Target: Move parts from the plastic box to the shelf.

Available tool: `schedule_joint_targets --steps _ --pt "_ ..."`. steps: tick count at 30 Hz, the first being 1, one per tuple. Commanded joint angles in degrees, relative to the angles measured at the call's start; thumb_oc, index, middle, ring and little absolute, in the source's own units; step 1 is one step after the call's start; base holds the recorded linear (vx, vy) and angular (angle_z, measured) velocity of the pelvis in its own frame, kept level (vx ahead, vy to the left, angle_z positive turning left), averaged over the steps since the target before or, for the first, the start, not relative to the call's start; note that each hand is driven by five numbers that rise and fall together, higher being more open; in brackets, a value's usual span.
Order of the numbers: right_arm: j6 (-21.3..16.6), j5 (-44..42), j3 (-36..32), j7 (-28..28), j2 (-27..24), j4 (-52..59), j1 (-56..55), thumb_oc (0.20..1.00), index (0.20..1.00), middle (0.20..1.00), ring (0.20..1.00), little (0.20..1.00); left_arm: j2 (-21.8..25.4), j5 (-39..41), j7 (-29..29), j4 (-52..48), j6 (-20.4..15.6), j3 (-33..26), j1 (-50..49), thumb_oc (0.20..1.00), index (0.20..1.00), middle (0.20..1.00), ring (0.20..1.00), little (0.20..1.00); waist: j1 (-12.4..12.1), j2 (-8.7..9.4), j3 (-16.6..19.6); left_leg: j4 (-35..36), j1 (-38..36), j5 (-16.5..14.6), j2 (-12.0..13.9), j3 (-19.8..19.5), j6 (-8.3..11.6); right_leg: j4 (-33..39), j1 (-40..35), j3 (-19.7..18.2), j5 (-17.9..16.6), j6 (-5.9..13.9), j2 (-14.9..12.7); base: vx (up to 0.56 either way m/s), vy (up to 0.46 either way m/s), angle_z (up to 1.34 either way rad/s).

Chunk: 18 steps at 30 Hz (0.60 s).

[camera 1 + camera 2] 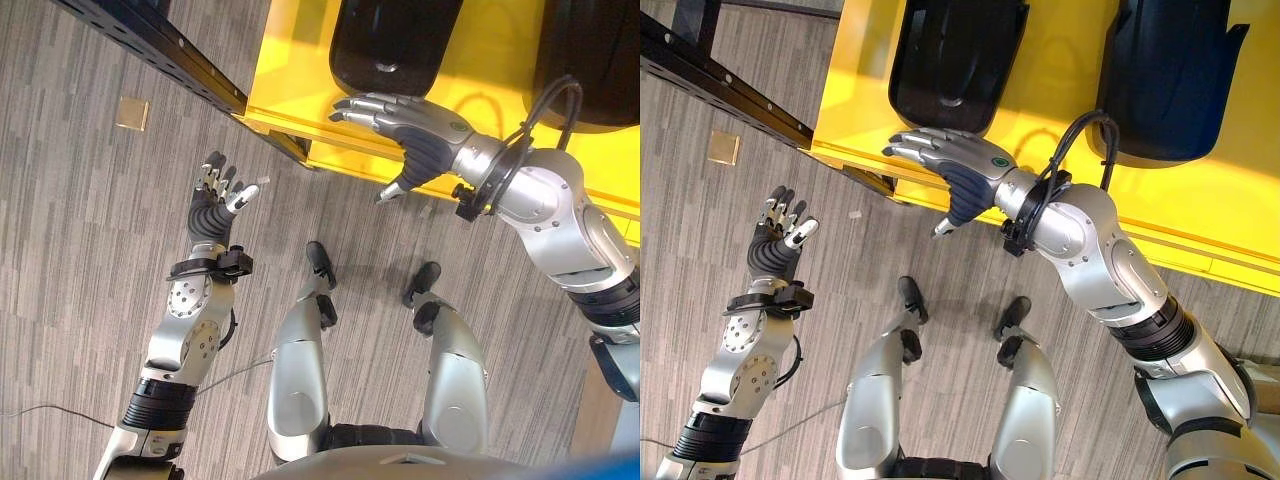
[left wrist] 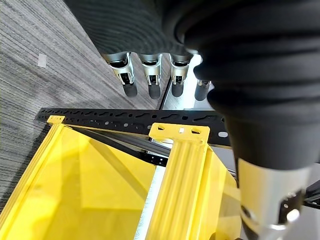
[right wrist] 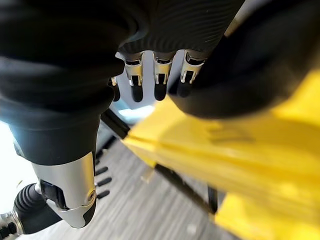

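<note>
Grey striped carpet (image 1: pixel 90 230) is spreading under a yellow shelf (image 1: pixel 1060 110) at 12 to 2 o'clock, where two black parts (image 1: pixel 955 60) (image 1: pixel 1170 75) are lying side by side, their long axes running toward 12 and their far ends cut off by the frame. Right hand (image 1: pixel 960 175) is hovering over the shelf's near edge just below the left part, fingers straight and relaxed toward 9, holding nothing. Left hand (image 1: pixel 215 200) is hanging over the carpet at 9 o'clock, well apart from the parts, fingers loosely extended and empty.
</note>
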<state>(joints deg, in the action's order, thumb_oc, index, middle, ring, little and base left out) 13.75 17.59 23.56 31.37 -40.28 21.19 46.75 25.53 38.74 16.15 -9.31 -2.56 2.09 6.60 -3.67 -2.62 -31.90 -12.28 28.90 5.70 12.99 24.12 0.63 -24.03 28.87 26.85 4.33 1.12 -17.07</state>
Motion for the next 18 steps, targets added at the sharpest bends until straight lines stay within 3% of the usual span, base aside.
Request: schedule_joint_targets --steps 1,5,8,10,15,18 --pt "3.8 -8.4 0.8 4.0 -0.3 2.6 0.7 1.000 1.000 1.000 1.000 1.000 1.7 -1.6 -0.8 -4.1 -1.2 -0.9 -1.3 1.000 1.000 1.000 1.000 1.000 -0.4 0.80 2.1 -3.2 -1.9 -6.4 5.0 2.9 7.84 2.2 3.0 -1.0 0.1 6.59 -2.1 0.00 -0.031 0.04" --pt "4.0 -12.1 2.9 10.6 1.2 2.2 0.0 1.000 1.000 1.000 1.000 1.000 2.6 -1.4 -1.8 -3.8 -1.2 -1.0 -1.7 1.000 1.000 1.000 1.000 1.000 -0.9 1.24 2.1 -3.0 -1.7 -6.2 5.1 3.2 7.94 1.8 3.1 -0.1 0.1 6.43 -2.5 0.01 -0.043 0.03" --pt "3.5 -9.2 4.7 15.7 2.2 2.8 -0.6 1.000 1.000 1.000 1.000 1.000 3.0 -1.3 -2.3 -3.4 -1.9 -0.3 -1.8 1.000 1.000 1.000 1.000 1.000 -1.2 1.41 2.1 -2.9 -1.5 -6.1 5.2 3.2 7.93 1.7 3.2 0.4 -0.1 6.44 -2.7 0.01 -0.036 0.03" --pt "4.3 -7.0 5.3 16.0 2.5 2.9 -1.2 1.000 1.000 1.000 1.000 1.000 3.1 -1.6 -2.4 -3.2 -2.3 0.0 -1.8 1.000 1.000 1.000 1.000 1.000 -1.2 1.47 2.1 -2.8 -1.5 -6.0 5.1 3.2 7.90 1.9 3.2 0.5 -0.2 6.43 -2.8 0.01 -0.030 0.04" --pt "1.0 1.1 6.2 6.6 2.5 0.6 -0.4 1.000 1.000 1.000 1.000 1.000 2.5 -2.5 -2.8 -2.6 -2.8 0.9 -1.8 1.000 1.000 1.000 1.000 1.000 -1.3 1.32 2.1 -2.6 -1.5 -6.0 5.1 3.4 7.76 2.3 3.3 0.5 -0.4 6.31 -2.8 0.00 -0.012 0.03" --pt "0.1 -1.6 4.1 2.5 1.9 -1.2 0.4 1.000 1.000 1.000 1.000 1.000 2.2 -2.7 -2.3 -2.5 -3.0 0.9 -1.7 1.000 1.000 1.000 1.000 1.000 -1.0 1.12 2.1 -2.9 -1.1 -6.0 5.2 3.1 7.83 2.1 3.6 0.2 -0.4 6.36 -2.8 0.00 0.000 0.00"
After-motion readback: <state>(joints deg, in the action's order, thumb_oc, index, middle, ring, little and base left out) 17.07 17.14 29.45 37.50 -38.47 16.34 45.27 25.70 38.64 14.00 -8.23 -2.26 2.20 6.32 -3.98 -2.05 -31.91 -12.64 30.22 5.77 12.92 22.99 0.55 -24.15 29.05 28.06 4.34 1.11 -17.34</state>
